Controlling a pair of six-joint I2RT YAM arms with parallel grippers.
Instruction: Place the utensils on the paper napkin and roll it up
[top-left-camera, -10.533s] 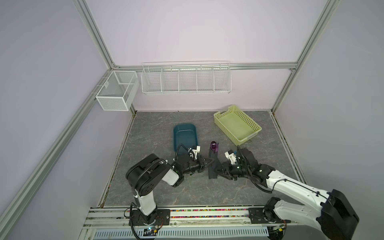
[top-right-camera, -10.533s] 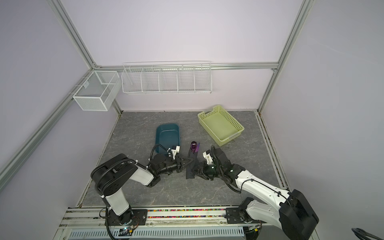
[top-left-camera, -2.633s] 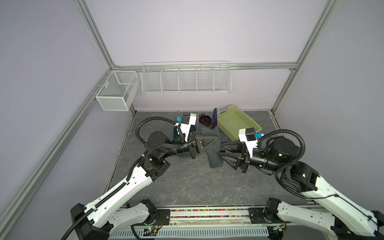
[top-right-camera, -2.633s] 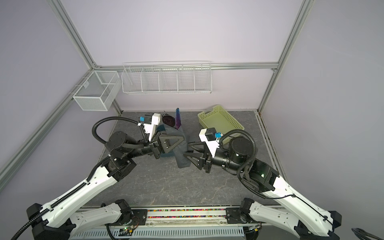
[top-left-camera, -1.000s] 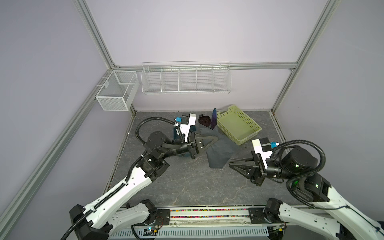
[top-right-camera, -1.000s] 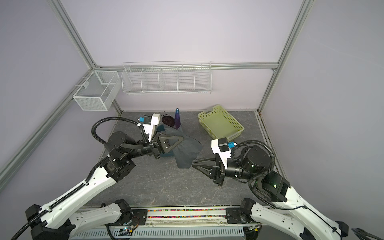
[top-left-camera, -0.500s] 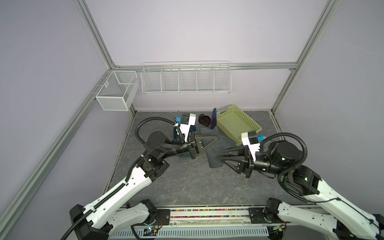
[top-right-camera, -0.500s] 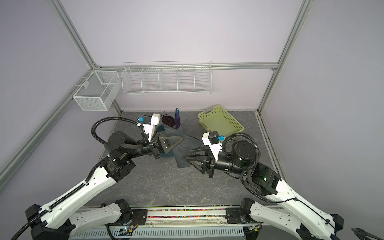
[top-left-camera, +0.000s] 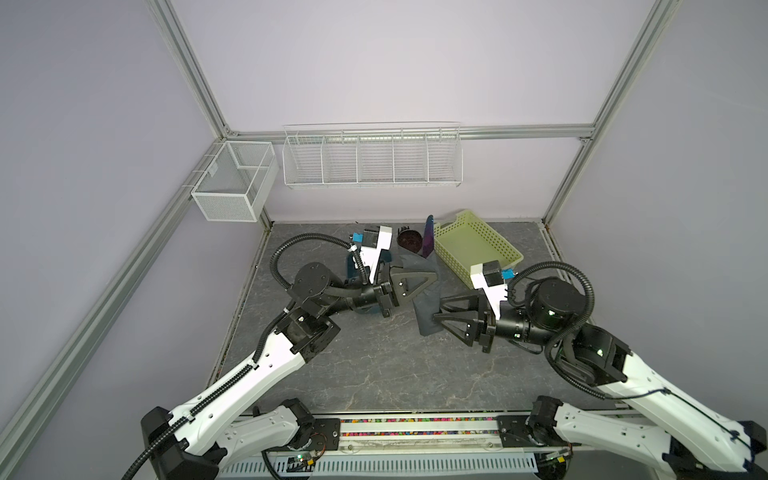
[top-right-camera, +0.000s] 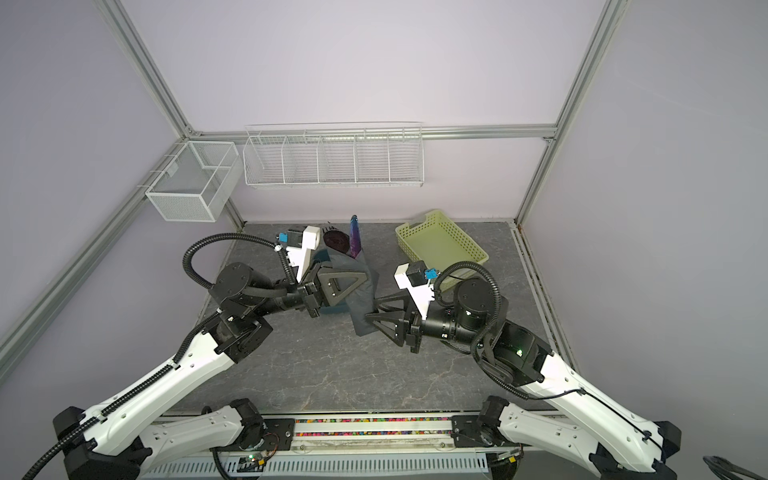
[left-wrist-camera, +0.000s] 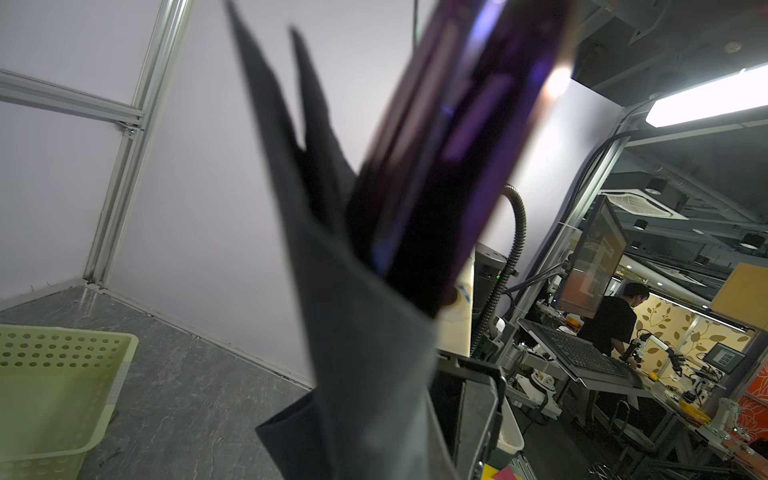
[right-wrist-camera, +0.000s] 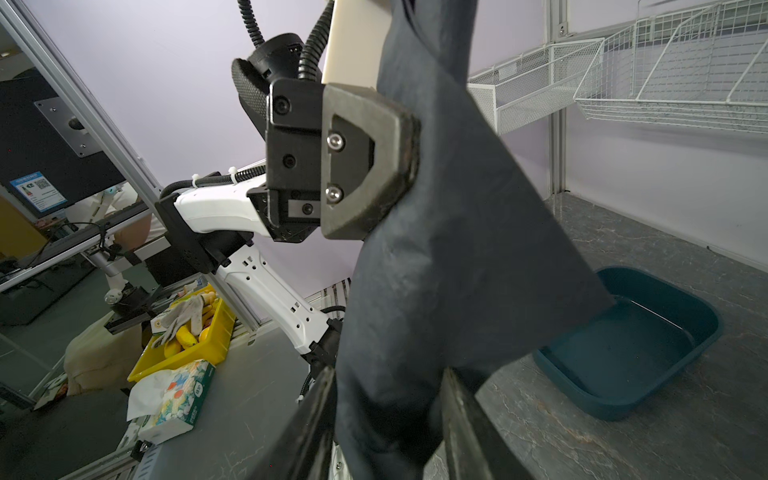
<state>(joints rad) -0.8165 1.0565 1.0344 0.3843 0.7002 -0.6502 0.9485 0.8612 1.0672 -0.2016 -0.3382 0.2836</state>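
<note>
Now that the right tool (top-left-camera: 437, 313) has swung back in, its jaws are spread astride the low end of the paper napkin (top-left-camera: 424, 322). Left tool (top-left-camera: 432, 279) stays clenched mid-roll, above the surface (top-left-camera: 374, 365), w/ utensils (top-left-camera: 428, 239) poking out top. Prob. a regrasp to tighten.

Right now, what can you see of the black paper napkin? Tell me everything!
The paper napkin is thin, matte and dark grey-black. It is wrapped loosely around the utensils, whose shiny purple heads poke out of its top. It stands nearly upright in the air above the table, soft and creased, with one pointed flap hanging out to the side. The left tool is shut on its middle, holding it up. Its lower end hangs between the open fingers of the right tool.
</note>
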